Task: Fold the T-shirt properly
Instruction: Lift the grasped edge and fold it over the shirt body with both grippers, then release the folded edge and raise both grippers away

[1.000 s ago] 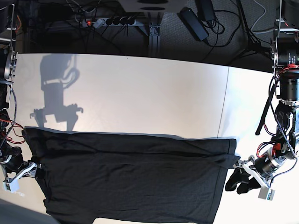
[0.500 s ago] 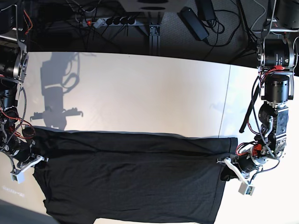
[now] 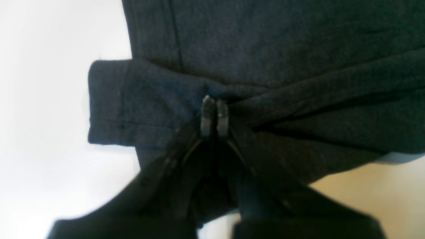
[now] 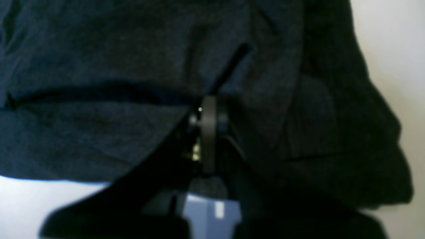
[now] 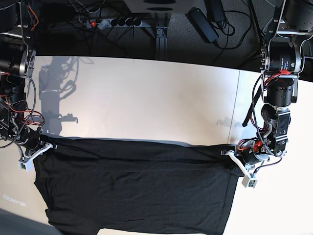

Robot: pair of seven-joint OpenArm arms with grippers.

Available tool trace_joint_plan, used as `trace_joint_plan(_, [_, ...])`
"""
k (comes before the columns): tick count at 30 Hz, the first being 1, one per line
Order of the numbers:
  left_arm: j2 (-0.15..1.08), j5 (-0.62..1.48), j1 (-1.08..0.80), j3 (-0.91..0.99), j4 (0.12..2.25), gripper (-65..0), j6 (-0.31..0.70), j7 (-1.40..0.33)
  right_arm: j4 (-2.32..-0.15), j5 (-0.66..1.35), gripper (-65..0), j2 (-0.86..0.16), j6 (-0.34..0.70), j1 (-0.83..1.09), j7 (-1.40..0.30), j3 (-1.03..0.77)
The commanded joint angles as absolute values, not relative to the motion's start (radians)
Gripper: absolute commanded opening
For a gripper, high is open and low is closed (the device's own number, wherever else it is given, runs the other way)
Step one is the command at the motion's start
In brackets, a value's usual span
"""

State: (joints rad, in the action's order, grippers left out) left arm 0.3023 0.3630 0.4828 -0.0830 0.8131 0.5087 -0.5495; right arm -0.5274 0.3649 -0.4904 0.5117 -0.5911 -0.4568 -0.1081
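A white table fills most of the base view, with a thin seam running down its right part. Beyond its far edge, a power strip and black cables lie on the dark floor.

Lab: white table, cables

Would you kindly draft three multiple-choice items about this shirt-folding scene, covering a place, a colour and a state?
1. Where does the T-shirt lie?
A. on the near part of the table
B. at its far edge
C. on the floor

2. What colour is the shirt?
A. white
B. black
C. red

3. How does the left tool stand?
A. wide open above the cloth
B. shut on the shirt
C. resting on bare table

Answers: 1 A, it covers the near part; 2 B, all views show black cloth; 3 B, its tips pinch a fold beside the sleeve.
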Motion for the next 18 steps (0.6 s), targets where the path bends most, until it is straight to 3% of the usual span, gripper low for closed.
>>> trace_joint_plan(1, [0.311,0.363,0.502,-0.080,0.824,-65.0,0.552,-0.541,-0.532,0.332,-65.0,-0.510,0.581,-0.587,-0.513,-0.110])
trace_joint_plan(5, [0.315,0.403,0.461,-0.080,0.855,-65.0,0.645,-0.551,-0.574,0.357,-65.0,-0.521,0.581,-0.511,-0.554,-0.110])
trace_joint_plan(18, [0.395,0.437,0.076,-0.080,1.303,-65.0,0.648,-0.573,-1.031,0.591,-65.0,-0.619,0.581,-0.067,-0.699,-0.121])
